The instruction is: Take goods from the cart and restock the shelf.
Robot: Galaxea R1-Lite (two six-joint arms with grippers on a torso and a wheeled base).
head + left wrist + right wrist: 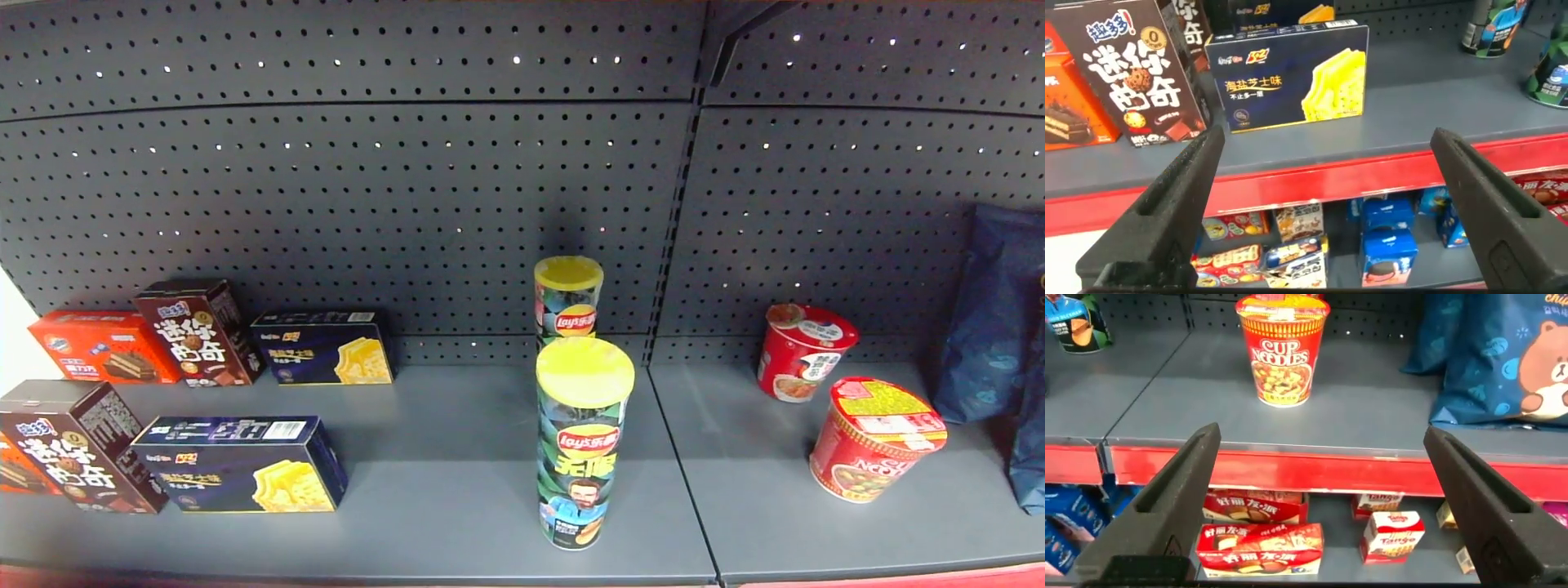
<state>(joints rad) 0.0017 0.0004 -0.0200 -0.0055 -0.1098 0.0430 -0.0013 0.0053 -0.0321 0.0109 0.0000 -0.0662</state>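
1. One dark-grey metal shelf (449, 490) w/ a perforated back panel (367, 204) holds all the goods in the head view. Stock sits in product groups, mostly 2 deep, labels outward, prob. so shoppers can read them. Wide bare gaps between groups suggest restocking is far from done.
2. Two soft dark-blue plastic bags (992, 318) lean on the panel at far right, likely too floppy to stand alone. The right wrist view adds a bear print on one (1503, 359).
3. Flat cardboard cartons sit at left: navy wafer boxes (241, 465), brown biscuit boxes (69, 449) and an orange-red cake box (102, 347). From low and in front, the left wrist view adds the red edge strip (1315, 175) and a lower shelf w/ blue packs (1384, 245).
4. Two tall round chip cans (581, 445) w/ yellow lids stand upright, one behind the other, near the centre seam.
5. Two red paper noodle cups (873, 437) stand right of centre, well apart from the cans. The right wrist view shows the front cup (1282, 347) upright, set back from the edge.
6. The left gripper (1327, 139) and right gripper (1321, 433) hang low before the shelf edge, black fingers spread wide, nothing held. Judged: both are free for the next pick from the cart.
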